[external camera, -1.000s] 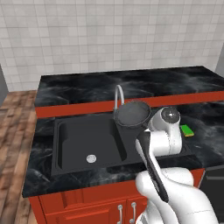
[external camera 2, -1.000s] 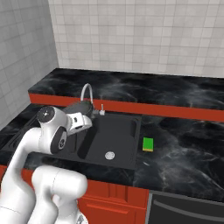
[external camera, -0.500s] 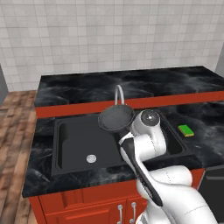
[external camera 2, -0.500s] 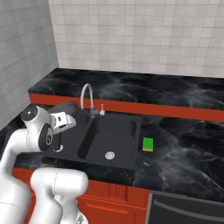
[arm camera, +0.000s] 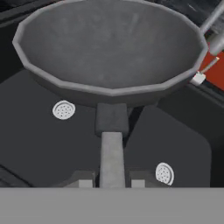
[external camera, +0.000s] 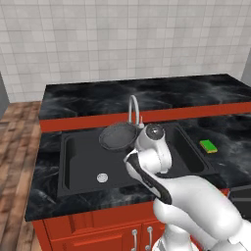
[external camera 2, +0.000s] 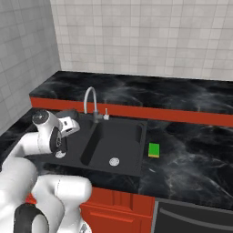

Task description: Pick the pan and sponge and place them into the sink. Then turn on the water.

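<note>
Sink (external camera: 81, 184), black, double basin: pan (external camera: 117, 136) hangs above its left basin; rigid, probably front-heavy, best taken low on the thin handle. Gripper (arm camera: 111, 183) is pinched on that handle. Sponge (external camera: 208, 146), soft and light, lies on the counter right of the sink.

My pan (arm camera: 109, 48) reads dark grey, handle paler grey. Sink (external camera: 81, 162) matte black, drains (external camera: 102, 178) silver. Sponge (external camera: 208, 146) bright green, yellowish edge. Counter (external camera: 147, 93) black, white-veined marble. Cabinets (external camera: 93, 230) red. Wall tiles (external camera: 122, 39) off-white.

Two rear base cameras sharing the sink (external camera: 78, 162); hand camera close above.
</note>
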